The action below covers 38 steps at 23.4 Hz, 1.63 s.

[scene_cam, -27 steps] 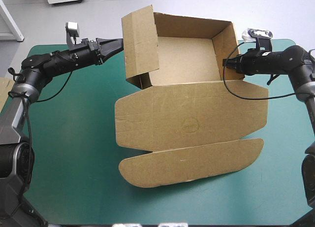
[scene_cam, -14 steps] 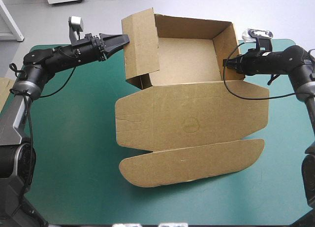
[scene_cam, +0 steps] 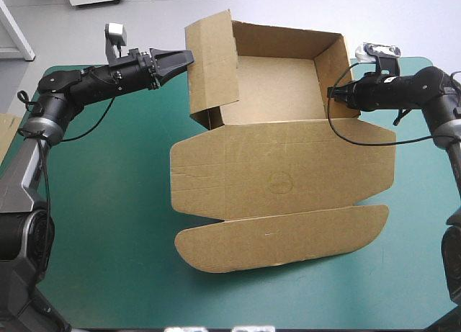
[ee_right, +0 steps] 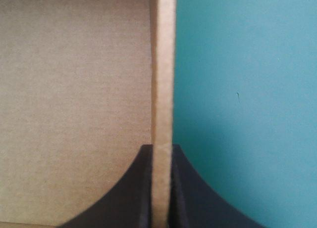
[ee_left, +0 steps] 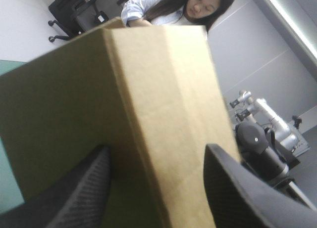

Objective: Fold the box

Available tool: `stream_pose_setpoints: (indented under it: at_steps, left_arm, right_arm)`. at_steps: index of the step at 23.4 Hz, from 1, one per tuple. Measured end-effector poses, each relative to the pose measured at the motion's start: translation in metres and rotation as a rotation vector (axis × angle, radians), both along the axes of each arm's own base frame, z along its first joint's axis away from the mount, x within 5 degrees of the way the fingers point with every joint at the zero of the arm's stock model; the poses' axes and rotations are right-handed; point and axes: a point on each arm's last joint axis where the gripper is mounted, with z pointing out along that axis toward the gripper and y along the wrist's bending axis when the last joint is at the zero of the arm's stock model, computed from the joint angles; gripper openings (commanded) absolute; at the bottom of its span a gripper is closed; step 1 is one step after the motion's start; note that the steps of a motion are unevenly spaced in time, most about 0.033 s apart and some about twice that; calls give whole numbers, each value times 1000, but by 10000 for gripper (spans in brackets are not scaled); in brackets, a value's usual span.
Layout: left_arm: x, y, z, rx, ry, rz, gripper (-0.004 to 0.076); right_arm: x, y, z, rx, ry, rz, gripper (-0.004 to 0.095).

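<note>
The brown cardboard box with raised walls fills the frame's centre; bare teal-green surface lies open at lower left and lower right.

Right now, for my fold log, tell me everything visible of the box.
The box is plain brown board, half formed: back and right walls stand upright around a bare floor, the left flap stands tall, slightly tilted, and the lid with its rounded tuck flap lies flat on the teal-green table, toward its near edge. The right gripper is shut on the right wall; the left gripper, fingers open, presses against the left flap's outer side.
</note>
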Motion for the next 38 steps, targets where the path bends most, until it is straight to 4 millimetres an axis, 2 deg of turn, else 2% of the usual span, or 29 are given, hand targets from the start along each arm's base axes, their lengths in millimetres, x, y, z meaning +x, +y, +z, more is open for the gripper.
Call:
stream_pose_setpoints:
  at_steps: [4, 7, 11, 12, 18, 24, 26, 30, 33, 38]
  left_arm:
    - [-5, -17, 8, 122, -30, -55, 430]
    - [-9, -23, 21, 202, -65, -72, 430]
    - [-13, -27, 33, 343, -79, -63, 430]
    - [-14, -31, 34, 426, -71, -57, 430]
    - [-20, -50, 18, 650, -19, -69, 430]
    - [-18, -46, 14, 739, 46, -15, 430]
    - [-18, -46, 15, 737, 62, 2, 430]
    - [-17, -58, 6, 809, 82, 18, 430]
    - [-20, -68, 1, 890, 90, 25, 430]
    - [-21, -72, 2, 961, 86, 58, 430]
  right_arm:
    - [-1, -2, -2, -23, 17, -10, 0]
    - [-1, -1, -2, -26, 24, -12, 0]
    - [-2, 8, -4, -43, 36, 1, 0]
    - [-3, 14, -4, -56, 41, 9, 0]
    - [-4, 25, -6, -90, 48, 31, 0]
    - [-4, 26, -7, -104, 57, 15, 0]
    - [-5, 32, -8, -113, 63, 11, 0]
    - [-8, 47, -9, -131, 73, 16, 0]
    - [-8, 47, -9, -153, 75, 17, 0]
    - [-9, 48, -10, -136, 92, 7, 0]
